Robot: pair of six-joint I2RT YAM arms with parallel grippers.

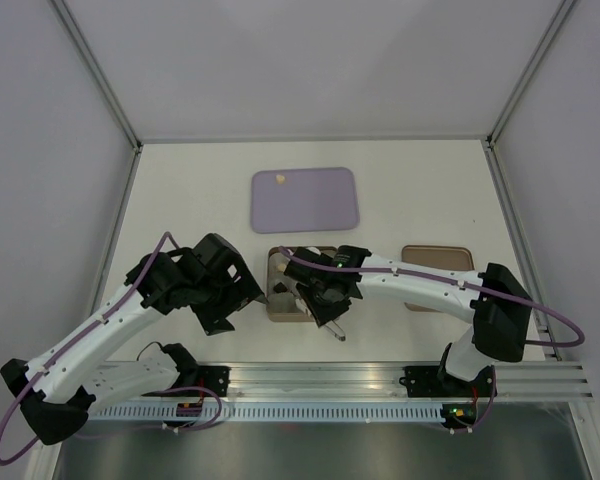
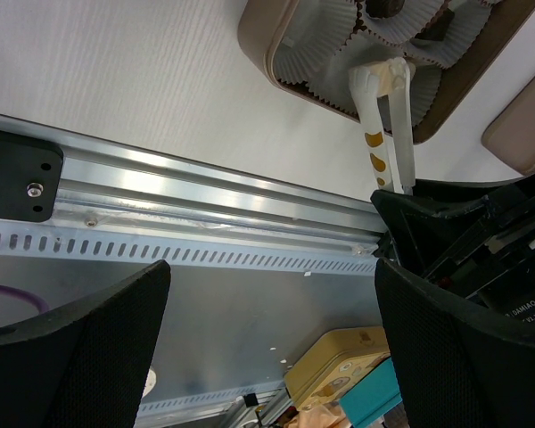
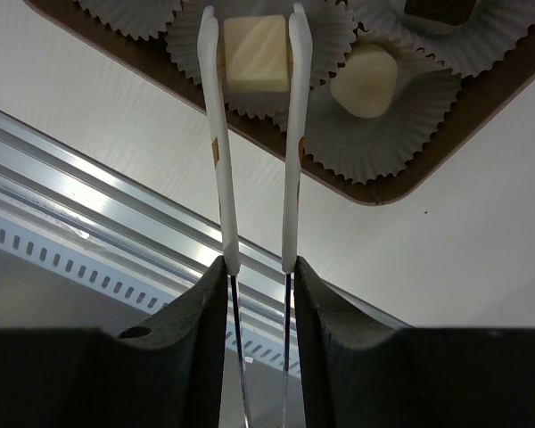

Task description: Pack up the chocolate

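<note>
Cream chocolate (image 3: 257, 53), white tongs (image 3: 292, 160), brown tray (image 2: 254, 40), lilac board (image 1: 306, 198)

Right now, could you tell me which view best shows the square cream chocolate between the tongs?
The right wrist view: the square cream chocolate sits clear between the tongs. The left wrist view shows little of it; in the top view the right arm covers it.

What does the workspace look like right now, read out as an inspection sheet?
Surface: white table, no spills seen.
Job's things: cream square chocolate between the tips of the tongs, over a paper cup in the brown box; round cream chocolate in the next cup; one candy on the lavender tray.
Clutter: tan lid beside the box.
Grippers: left gripper open, empty; right gripper shut on the tongs.
Cables: purple cables along both arms.
Surroundings: grey walls, aluminium rail.
</note>
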